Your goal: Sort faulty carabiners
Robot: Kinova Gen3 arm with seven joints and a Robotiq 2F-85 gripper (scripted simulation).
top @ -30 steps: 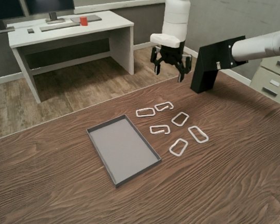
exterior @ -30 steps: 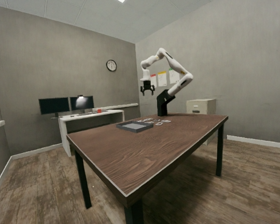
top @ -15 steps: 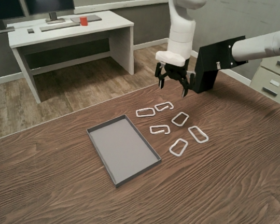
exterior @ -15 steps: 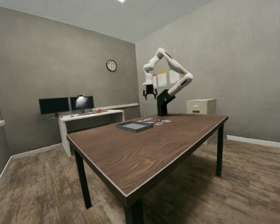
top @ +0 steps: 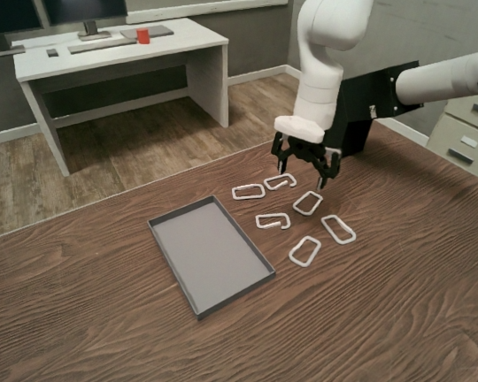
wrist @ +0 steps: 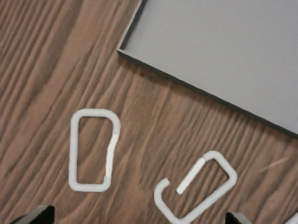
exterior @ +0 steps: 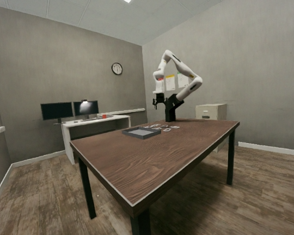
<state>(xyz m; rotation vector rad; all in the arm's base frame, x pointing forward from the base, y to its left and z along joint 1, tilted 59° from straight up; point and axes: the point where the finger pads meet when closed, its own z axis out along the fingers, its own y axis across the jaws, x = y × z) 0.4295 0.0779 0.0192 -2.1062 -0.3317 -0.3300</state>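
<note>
Several white carabiners lie on the wooden table to the right of the grey tray point(top: 211, 255). Two show an open gate: one at the back point(top: 280, 181) and one beside the tray's right edge point(top: 273, 221). The others look closed, among them the one near the tray's far corner point(top: 248, 192). My gripper point(top: 301, 178) is open and empty. It hangs a little above the back carabiners, fingers pointing down. The wrist view shows the closed carabiner point(wrist: 93, 150), the open-gate one point(wrist: 197, 187), the tray's corner point(wrist: 225, 55) and my fingertips at the bottom edge.
The arm's black base point(top: 365, 110) stands on the table behind the carabiners. A filing cabinet point(top: 466, 137) is at the right, beyond the table. A white desk point(top: 117, 57) with monitors stands across the floor. The tray is empty.
</note>
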